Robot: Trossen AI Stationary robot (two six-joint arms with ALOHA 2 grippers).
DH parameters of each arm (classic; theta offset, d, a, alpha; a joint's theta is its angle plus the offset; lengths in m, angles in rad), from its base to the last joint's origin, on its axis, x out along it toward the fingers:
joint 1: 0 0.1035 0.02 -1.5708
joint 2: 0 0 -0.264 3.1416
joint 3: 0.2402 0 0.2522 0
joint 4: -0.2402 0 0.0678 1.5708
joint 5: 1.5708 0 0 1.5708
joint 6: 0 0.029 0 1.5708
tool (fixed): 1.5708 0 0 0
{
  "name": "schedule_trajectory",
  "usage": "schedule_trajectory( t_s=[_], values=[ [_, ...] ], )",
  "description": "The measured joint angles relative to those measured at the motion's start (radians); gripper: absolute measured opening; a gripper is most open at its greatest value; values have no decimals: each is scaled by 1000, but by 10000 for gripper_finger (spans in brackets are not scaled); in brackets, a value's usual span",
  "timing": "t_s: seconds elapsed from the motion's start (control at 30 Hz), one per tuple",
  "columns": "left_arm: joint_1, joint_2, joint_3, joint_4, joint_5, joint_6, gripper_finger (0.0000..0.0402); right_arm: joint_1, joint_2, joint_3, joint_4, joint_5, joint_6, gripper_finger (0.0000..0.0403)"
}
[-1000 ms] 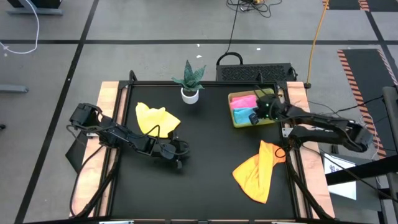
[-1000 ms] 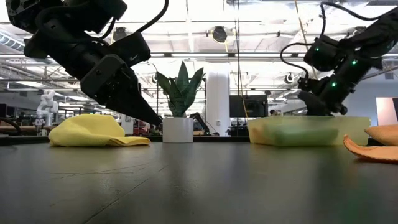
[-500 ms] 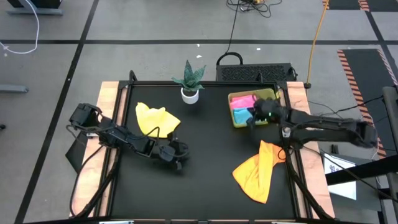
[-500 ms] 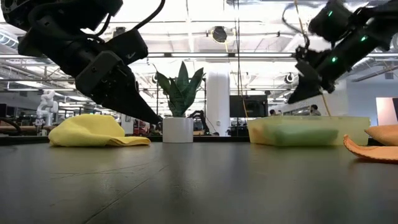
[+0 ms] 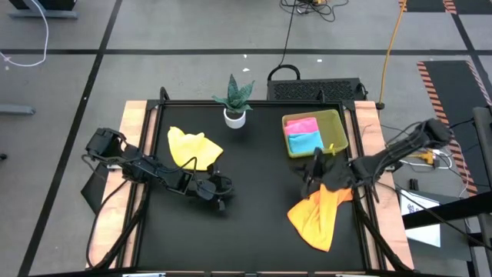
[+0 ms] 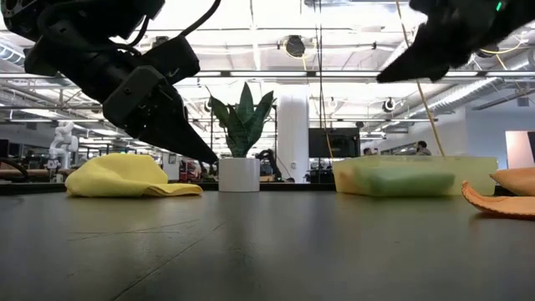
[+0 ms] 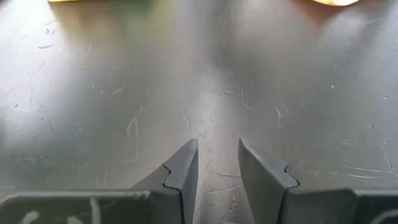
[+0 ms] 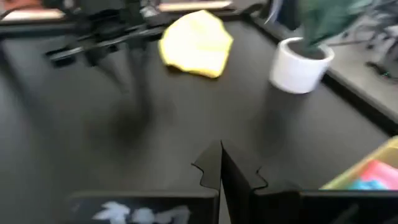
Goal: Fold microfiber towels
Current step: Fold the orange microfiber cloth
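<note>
Moved since a second ago: right tool (image 5: 310,178) has left the tray (image 5: 338,138) and come toward the front of the bench (image 5: 254,223), now above the far end of the orange towel (image 5: 317,218); left arm has not shifted.
Right tool: fingers (image 8: 231,173) pressed together, holding nothing; raised off the bench, in the low view only its dark tip (image 6: 401,71) shows at the upper right, well above the tray (image 6: 410,176).
Orange towel: lies crumpled at the bench's front right, its far end under the right arm; in the low view an edge (image 6: 497,203) shows at the right border.
Left tool: (image 5: 221,201) hangs over bare bench left of centre, fingers (image 7: 183,177) a narrow gap apart with nothing between them; in the low view (image 6: 205,159) it points down at a slant, above the surface.
Yellow towel: (image 5: 192,146) bunched in a low heap at the left side, just behind the left arm; also seen in the low view (image 6: 125,176) and the right wrist view (image 8: 196,43).
Tray contents: pink towel (image 5: 301,125) and light blue towel (image 5: 306,141) lie side by side inside the yellow-green tray at the far right.
Potted plant: (image 5: 234,100) stands at the far edge, between the yellow towel and the tray, white pot upright (image 6: 239,174).
</note>
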Motion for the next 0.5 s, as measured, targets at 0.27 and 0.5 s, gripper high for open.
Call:
schedule_trajectory(
  t_s=[0.27, 0.5],
  values=[
    [0, 0, 0, 2, 0, 19, 117, 103, 261, 312, -463, -102, 290, 0],
    [1, 0, 0, 3, 1, 61, 117, 168, 479, 437, -536, -377, 459, 0]
  ],
)
